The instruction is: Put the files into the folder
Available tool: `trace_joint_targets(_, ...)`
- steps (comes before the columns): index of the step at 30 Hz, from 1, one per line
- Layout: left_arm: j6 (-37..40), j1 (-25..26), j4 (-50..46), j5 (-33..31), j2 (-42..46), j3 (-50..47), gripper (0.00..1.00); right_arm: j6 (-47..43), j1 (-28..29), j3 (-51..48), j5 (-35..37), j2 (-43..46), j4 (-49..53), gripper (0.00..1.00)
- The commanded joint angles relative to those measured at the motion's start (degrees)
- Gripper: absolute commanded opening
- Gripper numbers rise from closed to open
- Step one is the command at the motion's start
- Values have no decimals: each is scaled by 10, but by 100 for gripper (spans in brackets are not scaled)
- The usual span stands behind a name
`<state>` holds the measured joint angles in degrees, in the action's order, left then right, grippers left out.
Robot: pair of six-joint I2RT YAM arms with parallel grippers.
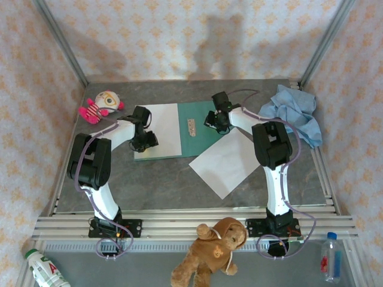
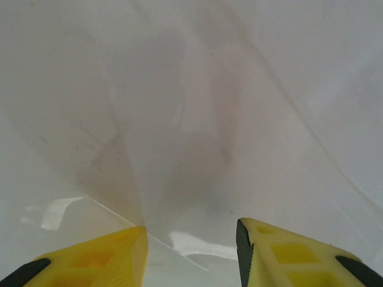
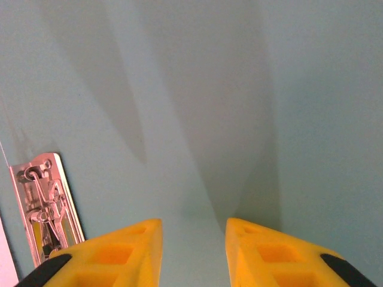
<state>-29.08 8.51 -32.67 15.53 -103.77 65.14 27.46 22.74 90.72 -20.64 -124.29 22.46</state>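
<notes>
two white sheets show from the top camera. one sheet (image 1: 163, 128) lies flat on the left leaf of the open folder (image 1: 202, 140). the other sheet (image 1: 224, 162) lies tilted on the table (image 1: 161, 179), near my right arm, with a corner at the folder's right edge. my left pincer (image 1: 145, 142) is low at the near edge of the sheet in the folder. my right pincer (image 1: 214, 121) is over the green right leaf, beside the clip (image 1: 191, 127).

from my left wrist, the left pincer (image 2: 191, 239) has its fingers apart and nothing between them. the white sheet (image 2: 197, 107) is right below.

from my right wrist, the right pincer (image 3: 193, 233) is a little apart and holds nothing. the green folder (image 3: 251, 89) is below it, with the clip (image 3: 45, 209) off to the left.

i think one sheet is in and one is not yet. next my right pincer should go to the other sheet, pinch its edge and slide it onto the folder. thin flat paper is hard to get a finger under, so i must go slow.
</notes>
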Motion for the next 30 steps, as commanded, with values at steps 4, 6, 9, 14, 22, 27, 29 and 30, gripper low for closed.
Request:
trace_joint_targets(4, 31, -13, -6, -15, -19, 15, 44, 7, 4, -16, -10, 39, 23, 34)
trace_joint_targets(6, 34, -13, -11, -16, -21, 28, 44, 8, 4, -19, -11, 46, 24, 34)
trace_joint_targets(9, 33, -13, -19, -15, -15, 49, 43, 8, 4, -27, -11, 54, 24, 34)
trace_joint_targets(14, 34, 10, -59, -55, 13, 94, 43, 4, 3, -29, -13, 62, 27, 34)
trace_joint_targets(22, 15, 122, -69, -120, 25, 164, 40, -24, -10, -47, -15, 117, 31, 34)
trace_joint_targets(27, 3, 200, -73, -181, -14, 226, 38, -46, -37, -92, -13, 142, 15, 34)
trace_joint_targets(29, -5, 222, -73, -190, -38, 250, 38, -50, -49, -107, -18, 143, 8, 34)
trace_joint_targets(30, -11, 232, -75, -197, -51, 264, 38, -52, -56, -114, -16, 142, 5, 34)
